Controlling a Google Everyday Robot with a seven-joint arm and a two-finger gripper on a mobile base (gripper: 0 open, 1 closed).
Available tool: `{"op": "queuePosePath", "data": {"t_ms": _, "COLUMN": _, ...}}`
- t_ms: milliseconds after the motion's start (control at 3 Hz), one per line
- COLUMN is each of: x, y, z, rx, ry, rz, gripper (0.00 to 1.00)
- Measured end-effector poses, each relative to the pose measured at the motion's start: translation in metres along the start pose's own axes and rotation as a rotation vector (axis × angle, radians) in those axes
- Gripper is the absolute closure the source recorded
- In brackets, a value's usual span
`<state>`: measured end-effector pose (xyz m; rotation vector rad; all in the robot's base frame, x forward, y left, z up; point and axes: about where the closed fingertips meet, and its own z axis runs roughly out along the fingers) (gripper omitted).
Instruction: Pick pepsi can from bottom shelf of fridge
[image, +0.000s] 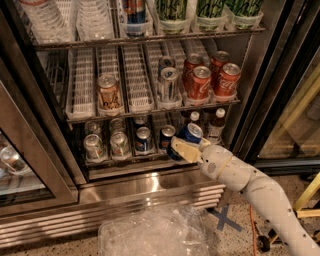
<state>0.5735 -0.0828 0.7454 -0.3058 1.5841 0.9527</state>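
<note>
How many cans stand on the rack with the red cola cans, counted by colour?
Red cola cans: 4
Silver cans: 2
Orange-brown can: 1
Total: 7
The gripper is lower, at the pepsi can on the bottom shelf.

The pincer, matt cream plastic, at the front of the bottom shelf, clasps the glossy blue aluminium pepsi can. Shelf rail is metal. The fridge has a brushed stainless steel base. The floor sheet is clear crinkled plastic.

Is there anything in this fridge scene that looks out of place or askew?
Yes. The pepsi can leans tilted at the front of the bottom shelf, held by the gripper, while neighbouring cans stand upright. Crumpled clear plastic lies on the floor.
</note>
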Motion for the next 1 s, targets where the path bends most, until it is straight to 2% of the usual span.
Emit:
{"op": "queuePosePath", "data": {"t_ms": 333, "x": -0.033, "y": 0.049, "z": -0.017, "rx": -0.105, "ry": 0.05, "rz": -0.18, "gripper": 1.0}}
{"op": "queuePosePath", "data": {"t_ms": 667, "x": -0.041, "y": 0.082, "z": -0.031, "rx": -0.237, "ry": 0.088, "rz": -0.139, "gripper": 1.0}}
{"op": "queuePosePath", "data": {"t_ms": 1000, "x": -0.034, "y": 0.089, "z": -0.032, "rx": -0.265, "ry": 0.117, "rz": -0.134, "gripper": 1.0}}
